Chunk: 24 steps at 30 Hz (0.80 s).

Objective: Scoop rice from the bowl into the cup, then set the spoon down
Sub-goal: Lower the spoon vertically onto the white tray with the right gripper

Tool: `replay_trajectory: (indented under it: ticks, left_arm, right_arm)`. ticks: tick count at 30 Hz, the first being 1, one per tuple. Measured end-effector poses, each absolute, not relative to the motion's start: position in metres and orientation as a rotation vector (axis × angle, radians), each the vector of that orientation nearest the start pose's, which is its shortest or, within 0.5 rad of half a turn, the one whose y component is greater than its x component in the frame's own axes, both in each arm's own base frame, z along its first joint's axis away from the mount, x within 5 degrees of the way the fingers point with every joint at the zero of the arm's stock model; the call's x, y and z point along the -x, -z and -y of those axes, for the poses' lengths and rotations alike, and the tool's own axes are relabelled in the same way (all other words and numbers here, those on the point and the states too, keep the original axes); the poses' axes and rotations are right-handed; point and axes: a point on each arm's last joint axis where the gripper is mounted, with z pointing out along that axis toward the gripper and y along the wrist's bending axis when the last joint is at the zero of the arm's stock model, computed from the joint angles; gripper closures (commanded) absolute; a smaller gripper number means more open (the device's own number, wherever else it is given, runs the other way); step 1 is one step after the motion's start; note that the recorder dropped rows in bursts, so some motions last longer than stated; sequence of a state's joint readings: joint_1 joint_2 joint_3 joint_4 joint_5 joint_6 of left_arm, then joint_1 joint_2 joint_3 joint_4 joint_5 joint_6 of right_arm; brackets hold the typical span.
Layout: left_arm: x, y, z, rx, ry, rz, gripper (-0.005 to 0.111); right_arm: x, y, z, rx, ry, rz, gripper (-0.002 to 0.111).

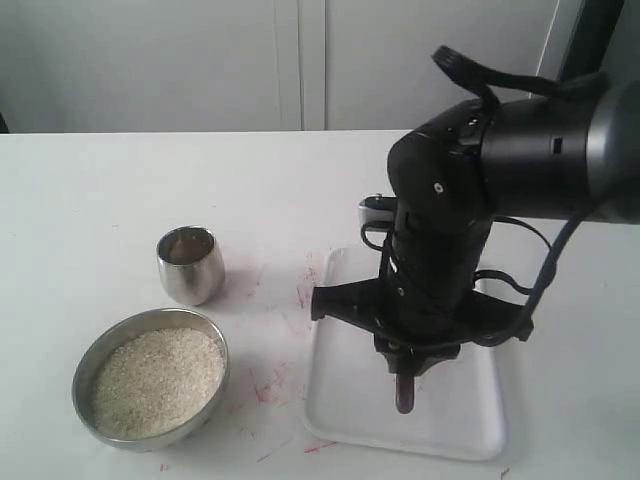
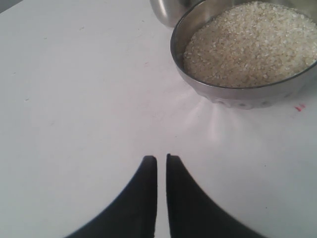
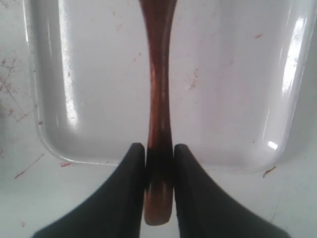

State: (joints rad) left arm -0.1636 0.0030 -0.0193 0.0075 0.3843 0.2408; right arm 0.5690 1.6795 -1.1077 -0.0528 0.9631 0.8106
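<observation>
The steel bowl [image 1: 82, 372] sits at the front left of the table, filled with rice [image 1: 158, 380]. Just behind it stands the small steel cup [image 1: 190, 265], upright. My right gripper [image 3: 159, 146] is shut on the handle of the wooden spoon [image 3: 158, 74]. The spoon runs out over the white tray [image 3: 99, 99], and its oval end is cut off by the frame. In the exterior view the right arm [image 1: 440, 250] hangs over the tray [image 1: 470, 420], with a dark tip [image 1: 404, 392] below it. My left gripper [image 2: 161, 157] is slightly open with nothing in it, a little way from the bowl [image 2: 237, 94] and its rice [image 2: 250, 42].
Red scuff marks [image 1: 270, 385] dot the white table between the bowl and the tray. The cup's edge [image 2: 166, 10] shows behind the bowl in the left wrist view. The left arm does not show in the exterior view.
</observation>
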Motion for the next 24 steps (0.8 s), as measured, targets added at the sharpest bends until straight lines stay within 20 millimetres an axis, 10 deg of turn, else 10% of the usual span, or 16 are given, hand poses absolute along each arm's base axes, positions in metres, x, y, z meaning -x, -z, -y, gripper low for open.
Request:
replay_trajectory:
  ticks: [24]
  left_arm:
    - [-0.052, -0.185, 0.008, -0.376, -0.061, -1.813, 0.092]
  right_arm:
    - [-0.273, -0.172, -0.172, -0.223, 0.003, -3.118, 0.108]
